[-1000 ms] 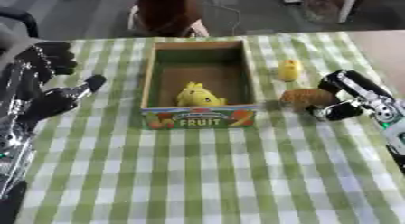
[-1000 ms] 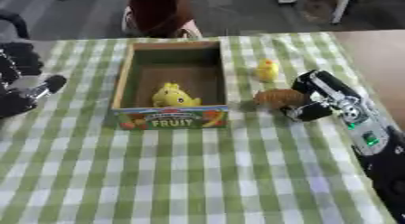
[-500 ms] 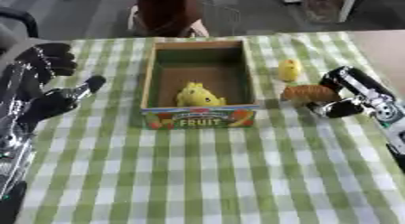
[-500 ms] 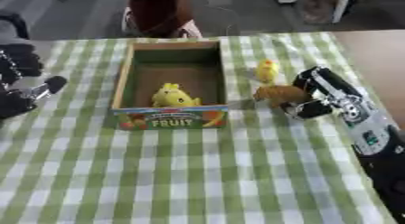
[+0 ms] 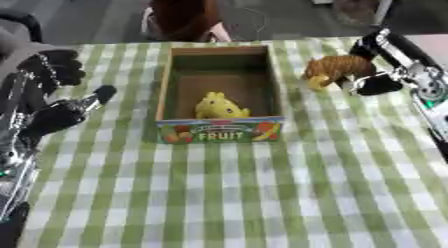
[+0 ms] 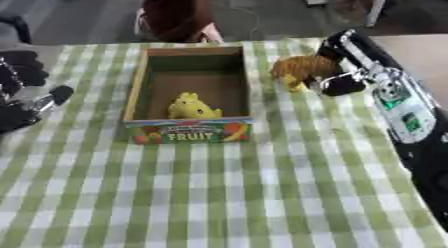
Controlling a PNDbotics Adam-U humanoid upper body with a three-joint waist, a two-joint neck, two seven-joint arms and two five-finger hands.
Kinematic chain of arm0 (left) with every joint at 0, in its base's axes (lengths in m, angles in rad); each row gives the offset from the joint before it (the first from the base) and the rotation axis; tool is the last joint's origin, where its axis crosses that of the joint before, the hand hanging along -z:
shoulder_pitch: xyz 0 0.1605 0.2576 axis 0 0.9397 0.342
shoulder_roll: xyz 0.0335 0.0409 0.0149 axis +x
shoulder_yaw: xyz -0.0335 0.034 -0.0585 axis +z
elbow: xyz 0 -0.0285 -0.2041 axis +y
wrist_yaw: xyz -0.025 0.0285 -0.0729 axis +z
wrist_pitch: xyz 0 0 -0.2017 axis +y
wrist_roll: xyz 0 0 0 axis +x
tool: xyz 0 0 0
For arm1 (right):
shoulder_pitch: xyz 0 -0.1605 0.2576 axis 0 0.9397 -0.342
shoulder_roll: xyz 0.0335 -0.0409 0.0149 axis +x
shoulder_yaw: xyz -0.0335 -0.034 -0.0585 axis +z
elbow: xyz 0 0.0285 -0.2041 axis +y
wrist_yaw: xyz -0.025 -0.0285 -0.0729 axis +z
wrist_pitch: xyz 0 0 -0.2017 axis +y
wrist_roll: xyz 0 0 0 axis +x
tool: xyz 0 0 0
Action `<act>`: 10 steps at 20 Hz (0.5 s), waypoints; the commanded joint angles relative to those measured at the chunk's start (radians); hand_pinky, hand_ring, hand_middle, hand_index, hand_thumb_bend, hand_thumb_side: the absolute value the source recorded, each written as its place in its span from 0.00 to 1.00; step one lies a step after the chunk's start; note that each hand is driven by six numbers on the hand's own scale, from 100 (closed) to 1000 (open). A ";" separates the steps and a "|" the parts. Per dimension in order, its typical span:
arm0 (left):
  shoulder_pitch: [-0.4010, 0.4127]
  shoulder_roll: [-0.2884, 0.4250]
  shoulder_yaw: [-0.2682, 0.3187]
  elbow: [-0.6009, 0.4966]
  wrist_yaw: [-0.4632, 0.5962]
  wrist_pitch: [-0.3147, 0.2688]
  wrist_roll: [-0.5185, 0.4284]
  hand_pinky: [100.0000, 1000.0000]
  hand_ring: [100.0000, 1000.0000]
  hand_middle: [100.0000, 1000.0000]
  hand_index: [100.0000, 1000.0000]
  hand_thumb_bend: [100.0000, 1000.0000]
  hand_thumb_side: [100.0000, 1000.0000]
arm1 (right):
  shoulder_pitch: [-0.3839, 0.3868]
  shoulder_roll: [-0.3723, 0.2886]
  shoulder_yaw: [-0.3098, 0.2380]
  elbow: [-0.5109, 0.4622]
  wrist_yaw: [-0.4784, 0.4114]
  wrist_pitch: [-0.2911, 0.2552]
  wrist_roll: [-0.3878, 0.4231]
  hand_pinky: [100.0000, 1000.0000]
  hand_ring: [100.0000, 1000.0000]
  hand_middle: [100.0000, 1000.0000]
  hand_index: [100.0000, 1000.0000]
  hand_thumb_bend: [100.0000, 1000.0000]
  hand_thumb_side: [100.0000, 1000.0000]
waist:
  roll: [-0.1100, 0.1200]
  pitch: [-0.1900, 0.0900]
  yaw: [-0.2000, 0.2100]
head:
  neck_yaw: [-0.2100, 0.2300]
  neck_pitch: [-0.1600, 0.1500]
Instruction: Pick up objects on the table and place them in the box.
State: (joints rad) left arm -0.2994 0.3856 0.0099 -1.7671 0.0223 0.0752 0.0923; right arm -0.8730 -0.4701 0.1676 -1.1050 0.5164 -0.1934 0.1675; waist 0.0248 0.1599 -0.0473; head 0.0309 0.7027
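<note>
Green-and-white checked cloth (image 5: 262, 192) covers the table from its near edge back to a dark floor. At the left edge the robot's black left hand (image 5: 48, 102) rests with fingers straight and spread, holding nothing. Mid-table stands an open cardboard box labelled FRUIT (image 5: 220, 129), with a yellow toy (image 5: 219, 106) lying inside near its front wall. Right of the box, the right hand (image 6: 337, 74) has its fingers curled round a brown, rounded toy (image 5: 339, 68), lifted near the box's right wall; a yellow bit shows at its lower left.

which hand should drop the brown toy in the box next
Right. The right hand already holds the brown toy just beside the box. The left hand is open, off to the box's left side.
</note>
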 commanded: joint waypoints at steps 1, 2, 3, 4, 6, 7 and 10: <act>-0.012 0.004 0.005 -0.010 0.006 -0.003 -0.006 0.66 0.60 0.54 0.68 0.71 0.07 | -0.059 -0.002 -0.005 -0.013 0.031 -0.006 0.000 0.50 0.29 0.12 0.18 0.31 0.00 | -0.002 -0.020 0.005 | -0.008 0.000; -0.015 0.000 0.004 -0.011 0.007 -0.003 -0.007 0.66 0.60 0.54 0.68 0.71 0.07 | -0.078 0.012 -0.007 0.000 0.043 -0.006 0.001 0.50 0.29 0.12 0.18 0.31 0.00 | -0.001 -0.020 0.009 | -0.010 0.000; -0.017 -0.004 0.004 -0.012 0.007 -0.004 -0.007 0.66 0.60 0.54 0.68 0.71 0.07 | -0.096 0.029 -0.011 0.015 0.054 -0.005 0.002 0.51 0.30 0.12 0.18 0.31 0.00 | 0.000 -0.019 0.013 | -0.012 0.000; -0.020 -0.007 0.004 -0.012 0.007 -0.004 -0.007 0.66 0.60 0.54 0.68 0.71 0.07 | -0.114 0.045 -0.015 0.032 0.065 -0.006 0.004 0.51 0.30 0.12 0.18 0.31 0.00 | 0.001 -0.019 0.017 | -0.014 -0.001; -0.025 -0.011 0.003 -0.015 0.008 -0.006 -0.008 0.66 0.60 0.54 0.68 0.71 0.07 | -0.145 0.077 -0.022 0.066 0.090 -0.007 0.008 0.51 0.30 0.12 0.18 0.31 0.00 | 0.003 -0.017 0.027 | -0.022 -0.002; -0.028 -0.013 0.002 -0.016 0.009 -0.006 -0.009 0.66 0.60 0.54 0.68 0.71 0.07 | -0.160 0.094 -0.027 0.083 0.103 -0.007 0.009 0.51 0.30 0.13 0.19 0.32 0.00 | 0.005 -0.015 0.033 | -0.027 -0.002; -0.038 -0.023 -0.003 -0.022 0.011 -0.007 -0.012 0.66 0.60 0.54 0.68 0.71 0.06 | -0.196 0.142 -0.044 0.137 0.147 -0.006 0.002 0.51 0.30 0.13 0.19 0.31 0.00 | 0.008 -0.011 0.051 | -0.043 -0.008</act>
State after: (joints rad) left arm -0.3216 0.3520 0.0077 -1.7685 0.0265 0.0703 0.0837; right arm -1.0382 -0.3336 0.1398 -0.9775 0.6430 -0.1984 0.1722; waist 0.0323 0.1627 0.0056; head -0.0044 0.7025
